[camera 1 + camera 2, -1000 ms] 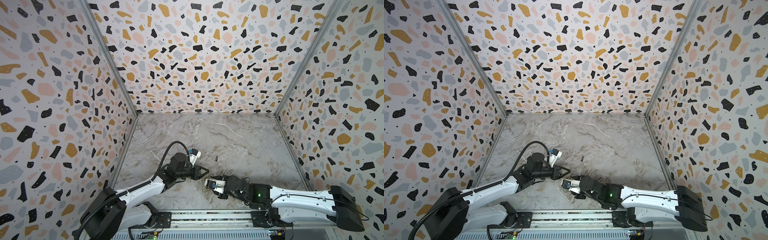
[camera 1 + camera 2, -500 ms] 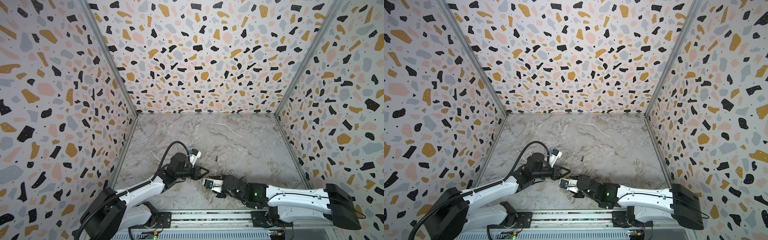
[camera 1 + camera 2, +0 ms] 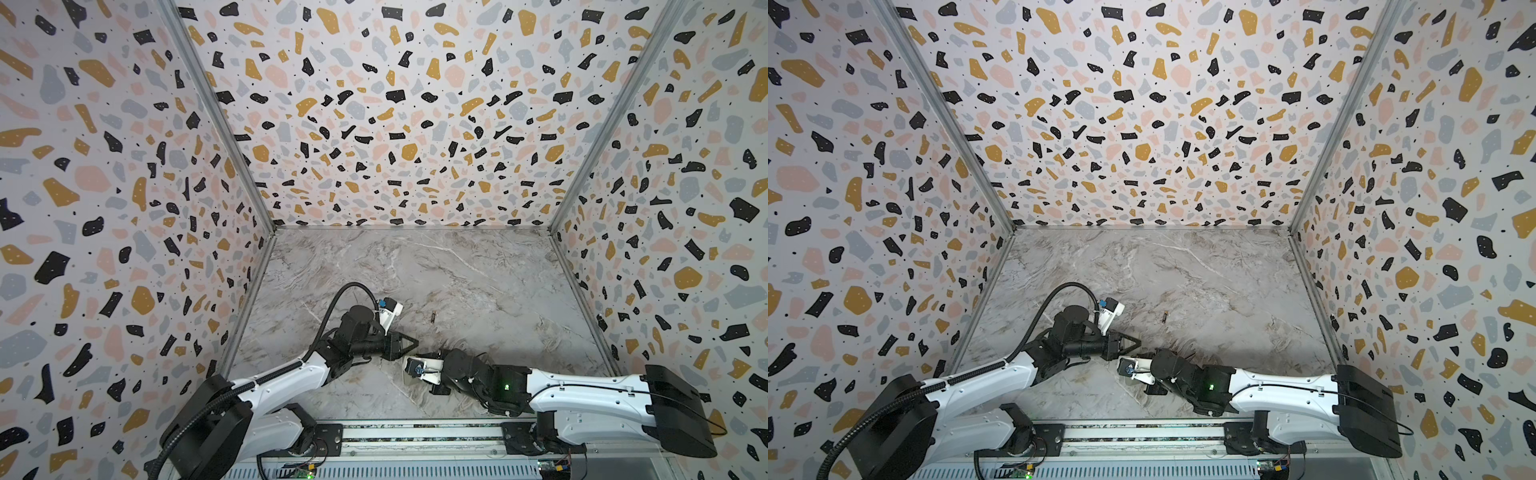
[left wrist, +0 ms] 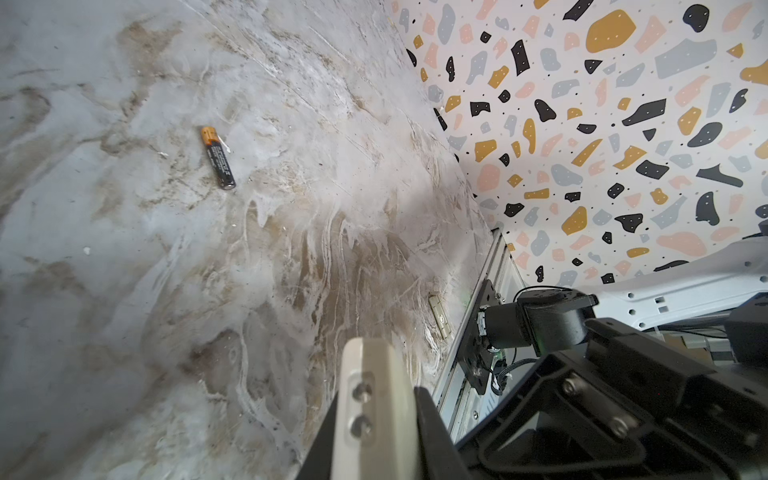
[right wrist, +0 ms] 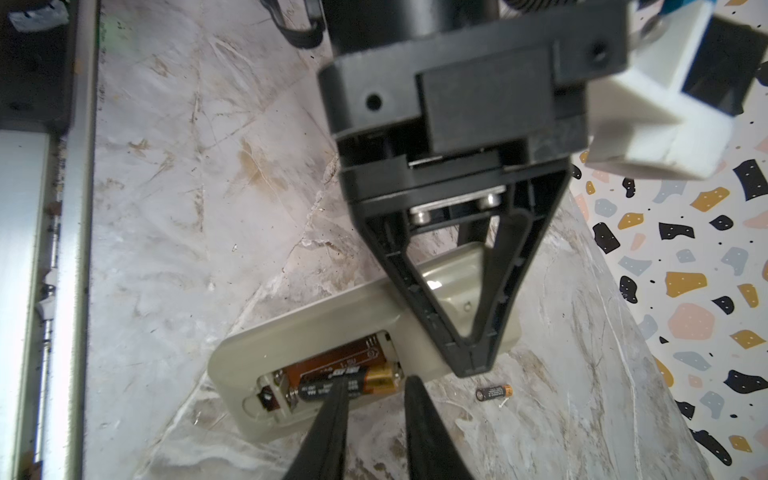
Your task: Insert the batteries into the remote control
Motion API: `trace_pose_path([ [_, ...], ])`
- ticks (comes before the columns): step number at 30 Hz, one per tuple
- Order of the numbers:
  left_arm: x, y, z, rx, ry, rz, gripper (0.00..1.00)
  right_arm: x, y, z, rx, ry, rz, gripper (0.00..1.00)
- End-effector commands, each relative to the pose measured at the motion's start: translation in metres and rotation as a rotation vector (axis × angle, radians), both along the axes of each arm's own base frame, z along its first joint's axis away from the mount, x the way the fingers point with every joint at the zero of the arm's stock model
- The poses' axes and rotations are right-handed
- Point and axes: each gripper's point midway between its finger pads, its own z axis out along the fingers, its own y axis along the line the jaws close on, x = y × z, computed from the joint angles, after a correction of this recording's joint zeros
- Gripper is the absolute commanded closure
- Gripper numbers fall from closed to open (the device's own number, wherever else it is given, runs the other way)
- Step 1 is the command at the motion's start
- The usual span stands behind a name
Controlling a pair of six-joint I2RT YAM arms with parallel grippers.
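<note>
One battery (image 5: 365, 380) lies already in the open compartment on the back of the remote (image 5: 332, 316). The remote is held face down above the desk (image 5: 166, 208), not far from the front rail (image 5: 25, 249). The right tool (image 5: 378, 384) is partly open and holds nothing. One of its fingers (image 5: 328, 424) rests on the dark body of this battery and the other stands beside the gold end. Whether the battery is fully seated, I cannot tell. If the finger pushes at an angle, I think the battery can tip up and come out.

A little farther, the left tool (image 5: 473, 365) is partly closed, and its tip grips the edge of the remote. This hold is small. If the tip slides off, the remote can turn under the push.

Farthest, the second battery (image 5: 493, 392) lies free on the desk, well below and beyond the remote. It is round, so a touch from a tool can roll it away.
</note>
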Motion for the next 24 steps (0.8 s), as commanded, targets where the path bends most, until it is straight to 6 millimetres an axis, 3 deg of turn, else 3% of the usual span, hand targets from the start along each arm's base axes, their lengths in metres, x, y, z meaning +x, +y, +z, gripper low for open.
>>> trace_pose_path([
  [1, 0.0, -0.005, 0.016, -0.038, -0.041, -0.025, 1.0, 0.005, 0.01, 0.021, 0.046, -0.013, -0.003, 0.75],
  [24, 0.0, -0.006, 0.016, -0.04, -0.044, -0.024, 1.0, 0.007, 0.01, 0.004, -0.006, 0.014, -0.015, 0.82],
])
